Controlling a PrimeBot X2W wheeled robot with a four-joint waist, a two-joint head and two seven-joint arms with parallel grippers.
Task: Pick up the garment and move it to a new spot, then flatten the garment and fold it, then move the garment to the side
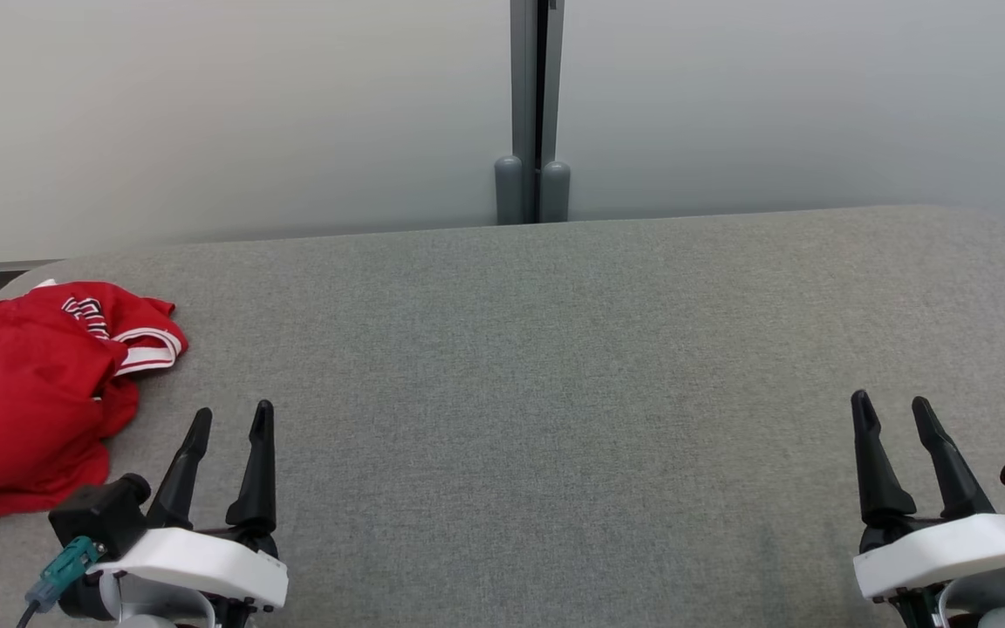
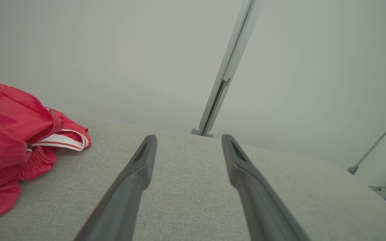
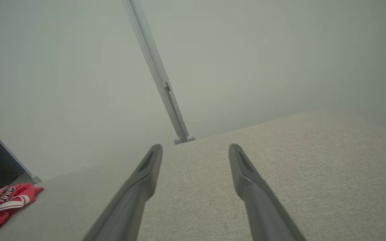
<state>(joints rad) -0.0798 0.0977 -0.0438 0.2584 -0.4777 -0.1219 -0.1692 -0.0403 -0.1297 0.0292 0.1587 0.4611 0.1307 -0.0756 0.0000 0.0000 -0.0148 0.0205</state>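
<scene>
A crumpled red garment with white-striped trim and a white label lies bunched at the far left of the grey table. My left gripper stands open just right of it, near the front edge, with nothing between its fingers. In the left wrist view the garment sits to the left of the left gripper, apart from it. At the front right, my right gripper is open and holds nothing. In the right wrist view the right gripper points over bare cloth, with the garment far off at lower left.
A pale wall rises behind the table, with a grey vertical post at its middle. The table's far corners are rounded. Its grey fabric top stretches wide between the two grippers.
</scene>
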